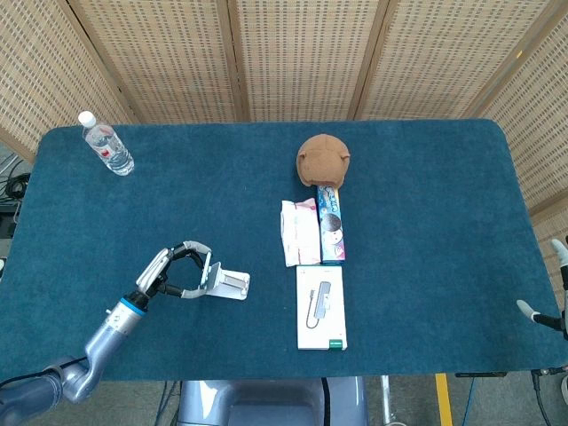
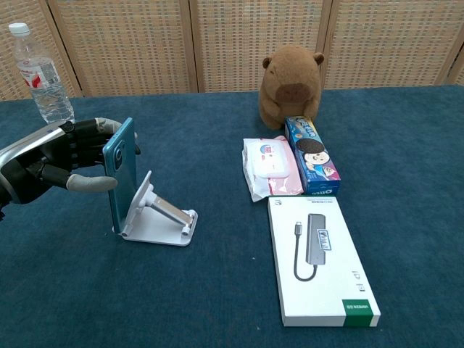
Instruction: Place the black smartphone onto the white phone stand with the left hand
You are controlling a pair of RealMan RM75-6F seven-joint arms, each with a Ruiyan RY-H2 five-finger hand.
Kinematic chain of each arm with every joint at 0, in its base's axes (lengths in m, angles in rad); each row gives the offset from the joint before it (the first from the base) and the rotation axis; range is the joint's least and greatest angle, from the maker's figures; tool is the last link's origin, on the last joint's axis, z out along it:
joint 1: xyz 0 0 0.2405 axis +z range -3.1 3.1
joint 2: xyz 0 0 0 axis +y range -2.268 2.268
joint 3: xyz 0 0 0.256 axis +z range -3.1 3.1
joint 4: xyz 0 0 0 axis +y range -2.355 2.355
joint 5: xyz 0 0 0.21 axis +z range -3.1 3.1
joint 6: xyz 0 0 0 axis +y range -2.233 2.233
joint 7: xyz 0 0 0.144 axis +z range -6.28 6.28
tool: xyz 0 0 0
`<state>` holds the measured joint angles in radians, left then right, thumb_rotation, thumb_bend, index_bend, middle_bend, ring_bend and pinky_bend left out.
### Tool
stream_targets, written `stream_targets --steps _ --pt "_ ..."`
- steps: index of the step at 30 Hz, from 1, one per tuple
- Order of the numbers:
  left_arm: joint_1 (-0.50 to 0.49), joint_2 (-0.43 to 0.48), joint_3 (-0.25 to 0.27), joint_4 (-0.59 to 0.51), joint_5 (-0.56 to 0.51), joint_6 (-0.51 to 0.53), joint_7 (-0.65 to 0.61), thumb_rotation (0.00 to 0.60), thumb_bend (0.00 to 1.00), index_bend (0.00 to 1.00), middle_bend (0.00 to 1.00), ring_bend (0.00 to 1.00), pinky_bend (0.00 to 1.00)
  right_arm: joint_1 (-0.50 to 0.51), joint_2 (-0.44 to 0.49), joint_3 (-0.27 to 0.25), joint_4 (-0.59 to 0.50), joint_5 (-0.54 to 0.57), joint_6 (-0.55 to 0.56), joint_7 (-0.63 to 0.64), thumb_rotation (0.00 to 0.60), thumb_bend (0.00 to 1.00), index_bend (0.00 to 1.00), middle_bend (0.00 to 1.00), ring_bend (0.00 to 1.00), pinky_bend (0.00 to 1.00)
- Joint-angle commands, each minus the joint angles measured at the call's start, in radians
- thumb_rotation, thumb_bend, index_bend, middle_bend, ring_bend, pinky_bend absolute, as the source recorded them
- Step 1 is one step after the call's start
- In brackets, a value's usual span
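My left hand (image 2: 61, 159) (image 1: 176, 271) grips the smartphone (image 2: 120, 174) (image 1: 206, 274), whose teal back with a camera bump faces the chest view. The phone stands nearly upright at the left end of the white phone stand (image 2: 161, 217) (image 1: 229, 284), its lower edge at the stand's front lip and its back close to the stand's tilted back plate. Whether the phone rests on the stand I cannot tell. My right hand (image 1: 550, 306) shows only at the right edge of the head view, off the table, with its fingers apart and nothing in them.
A water bottle (image 2: 41, 75) stands at the back left. Right of the stand lie a white adapter box (image 2: 319, 259), a pink wipes pack (image 2: 270, 167), a cookie box (image 2: 310, 155) and a brown plush capybara (image 2: 290, 81). The table (image 1: 426, 204) is covered in blue cloth.
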<state>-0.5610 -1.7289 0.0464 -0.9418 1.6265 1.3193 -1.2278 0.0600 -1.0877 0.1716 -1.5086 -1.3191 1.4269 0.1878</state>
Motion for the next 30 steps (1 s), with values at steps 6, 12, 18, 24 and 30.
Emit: stream_targets --steps 6,12,18,24,30 --pt "0.000 -0.021 -0.003 0.029 0.001 -0.007 -0.011 0.600 0.00 0.50 0.45 0.46 0.37 -0.001 0.001 0.000 0.004 0.002 -0.003 0.008 0.600 0.10 0.05 0.00 0.00 0.00" --pt "-0.003 -0.031 -0.001 0.047 0.006 -0.013 -0.017 0.600 0.00 0.43 0.36 0.44 0.37 -0.002 0.002 0.001 0.004 0.002 -0.002 0.011 0.600 0.10 0.05 0.00 0.00 0.00" --pt "0.005 -0.043 -0.004 0.063 0.011 0.009 -0.010 0.600 0.00 0.14 0.01 0.14 0.24 -0.001 0.002 0.000 0.004 0.002 -0.004 0.009 0.600 0.10 0.05 0.00 0.00 0.00" --pt "0.009 -0.049 -0.005 0.076 0.016 0.025 -0.019 0.600 0.00 0.03 0.00 0.07 0.19 -0.003 0.003 0.000 0.003 0.001 -0.001 0.010 0.600 0.10 0.05 0.00 0.00 0.00" --pt "0.022 -0.026 -0.008 0.058 0.032 0.086 -0.042 0.600 0.00 0.00 0.00 0.03 0.15 -0.003 0.004 -0.001 0.001 -0.002 0.001 0.011 0.600 0.10 0.05 0.00 0.00 0.00"
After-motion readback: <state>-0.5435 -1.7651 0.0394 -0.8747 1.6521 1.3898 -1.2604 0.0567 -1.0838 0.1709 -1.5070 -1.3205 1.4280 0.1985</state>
